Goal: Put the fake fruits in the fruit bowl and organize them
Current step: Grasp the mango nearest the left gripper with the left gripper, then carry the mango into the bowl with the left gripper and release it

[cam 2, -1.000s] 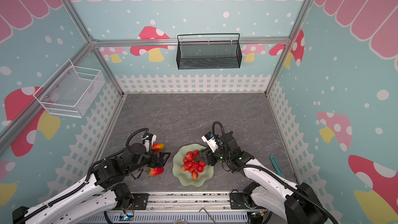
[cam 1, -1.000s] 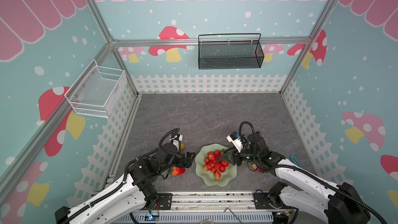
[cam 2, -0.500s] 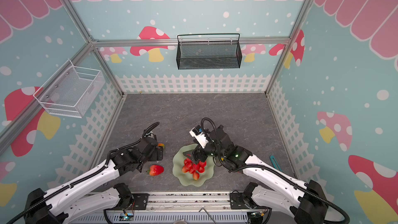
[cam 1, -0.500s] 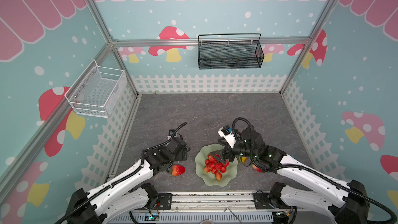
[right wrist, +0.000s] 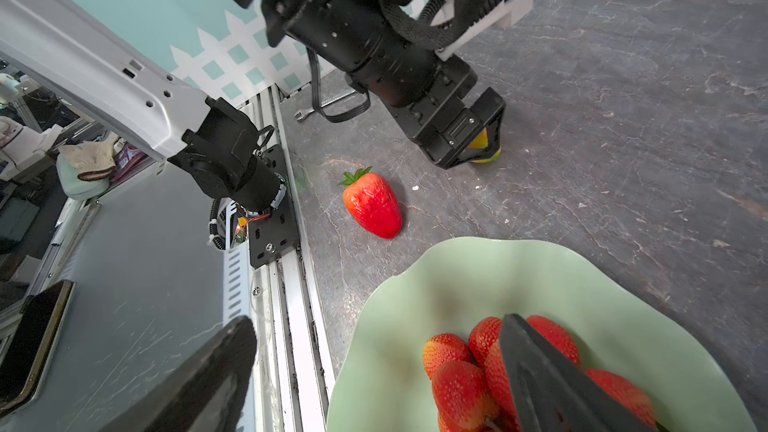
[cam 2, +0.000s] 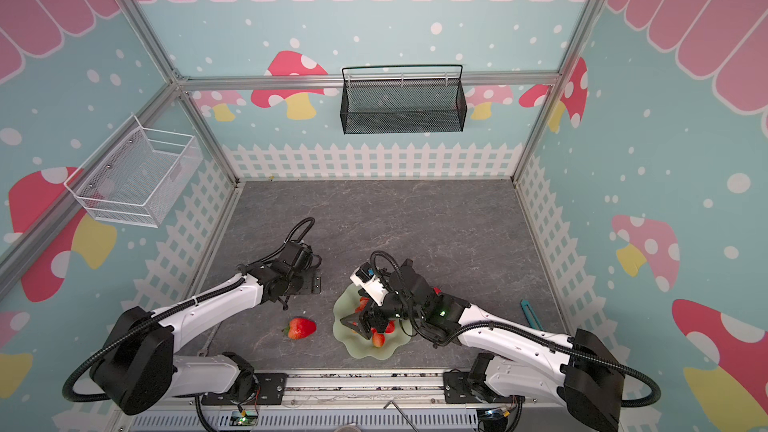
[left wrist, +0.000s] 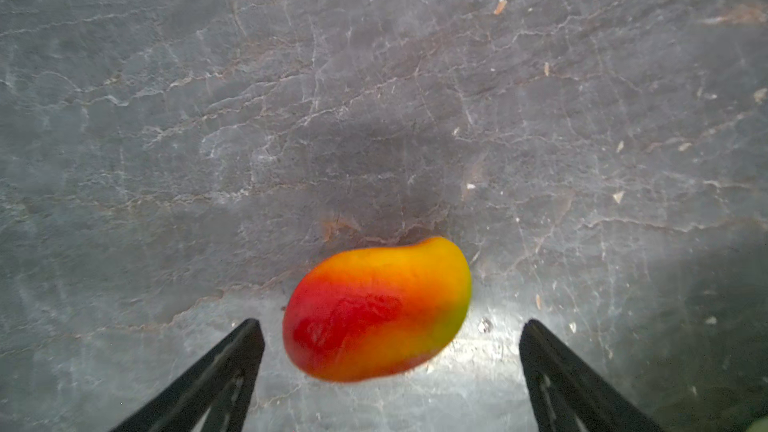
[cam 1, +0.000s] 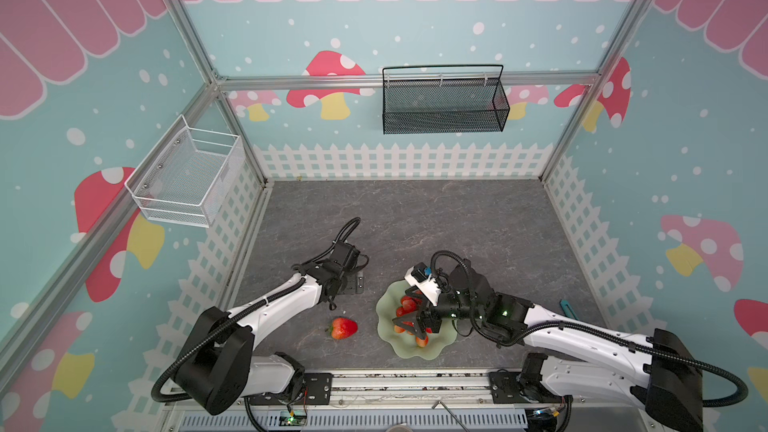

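Left claw open, straddling a mango on the desk. Right claw open over the berries in the bowl at the desk's front edge; a strawberry lies beside it.

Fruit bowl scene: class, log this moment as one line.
left gripper: open, straddling mango | right gripper: open over berry cluster in fruit bowl | strawberry: on table
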Controlling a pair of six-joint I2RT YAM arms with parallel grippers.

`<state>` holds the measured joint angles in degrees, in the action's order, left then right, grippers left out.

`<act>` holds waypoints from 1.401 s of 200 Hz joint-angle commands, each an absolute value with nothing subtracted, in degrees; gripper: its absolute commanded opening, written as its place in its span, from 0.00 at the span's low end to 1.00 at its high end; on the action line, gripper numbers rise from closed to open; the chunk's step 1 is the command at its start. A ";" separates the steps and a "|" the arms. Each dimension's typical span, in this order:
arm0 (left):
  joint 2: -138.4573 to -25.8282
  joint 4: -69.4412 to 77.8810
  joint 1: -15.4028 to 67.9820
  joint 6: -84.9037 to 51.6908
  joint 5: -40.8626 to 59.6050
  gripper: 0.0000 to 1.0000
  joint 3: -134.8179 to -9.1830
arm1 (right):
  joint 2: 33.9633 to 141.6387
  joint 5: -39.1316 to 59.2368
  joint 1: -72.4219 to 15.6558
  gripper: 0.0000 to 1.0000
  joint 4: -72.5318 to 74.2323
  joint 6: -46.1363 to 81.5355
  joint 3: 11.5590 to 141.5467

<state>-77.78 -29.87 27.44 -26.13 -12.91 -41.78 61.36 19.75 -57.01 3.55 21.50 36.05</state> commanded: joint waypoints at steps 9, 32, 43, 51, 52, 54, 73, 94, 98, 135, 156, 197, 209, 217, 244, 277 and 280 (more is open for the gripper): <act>-80.90 -24.46 25.91 -23.77 -9.09 0.96 -41.97 | 59.50 20.90 -57.30 0.95 5.42 21.55 34.59; -82.84 -23.39 25.84 -23.61 -6.04 0.88 -42.12 | 59.24 20.07 -57.30 0.96 5.47 21.36 34.11; -83.23 -23.35 25.92 -23.88 -4.81 0.83 -41.89 | 59.35 19.75 -57.29 0.96 5.53 21.36 34.08; -83.24 -22.92 25.93 -24.20 -4.29 0.81 -41.46 | 59.61 19.53 -57.30 0.96 5.54 21.36 34.14; -83.24 -22.84 25.93 -24.23 -4.25 0.80 -41.38 | 59.64 19.52 -57.26 0.96 5.54 21.36 34.12; -83.23 -22.78 25.93 -24.29 -4.12 0.80 -41.28 | 59.74 19.54 -57.25 0.96 5.54 21.36 34.15; -82.82 -21.56 26.06 -24.95 -2.44 0.76 -40.14 | 60.83 19.81 -57.25 0.96 5.51 21.36 34.76; -82.84 -21.05 26.69 -25.26 -1.24 0.73 -39.64 | 61.91 20.29 -57.29 0.96 5.54 21.75 35.35; -82.86 -21.01 26.91 -25.36 -1.10 0.73 -39.56 | 62.03 20.30 -57.30 0.96 5.54 21.79 35.33; -84.35 -20.28 27.68 -25.83 -1.33 0.74 -39.79 | 62.14 19.91 -57.26 0.96 5.55 22.48 35.25; -83.87 -20.33 27.86 -26.57 -2.79 0.70 -39.95 | 61.57 19.87 -57.30 0.96 5.55 22.80 35.22; -75.02 -23.55 30.29 -28.50 -5.60 0.68 -39.55 | 58.15 17.98 -57.21 0.96 3.84 23.12 33.68; -71.25 -25.85 32.66 -29.30 -7.13 0.68 -39.80 | 56.59 16.82 -57.18 0.96 2.62 22.94 32.89; -68.78 -27.13 34.35 -29.74 -7.74 0.68 -39.90 | 55.53 16.03 -57.12 0.96 2.06 22.94 32.30; -63.03 -29.13 40.19 -31.36 -5.60 0.68 -40.21 | 52.70 15.18 -56.91 0.96 1.11 23.53 30.79; -64.06 -31.27 49.25 -32.25 -6.83 0.67 -43.28 | 49.45 13.26 -56.86 0.97 -0.72 24.25 29.62; -64.50 -31.47 49.83 -32.33 -7.09 0.67 -43.51 | 49.10 13.12 -56.87 0.97 -0.97 24.40 29.52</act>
<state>-62.89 -28.01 45.34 -30.30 -5.78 -40.73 51.55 15.35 -56.99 1.28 23.20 30.76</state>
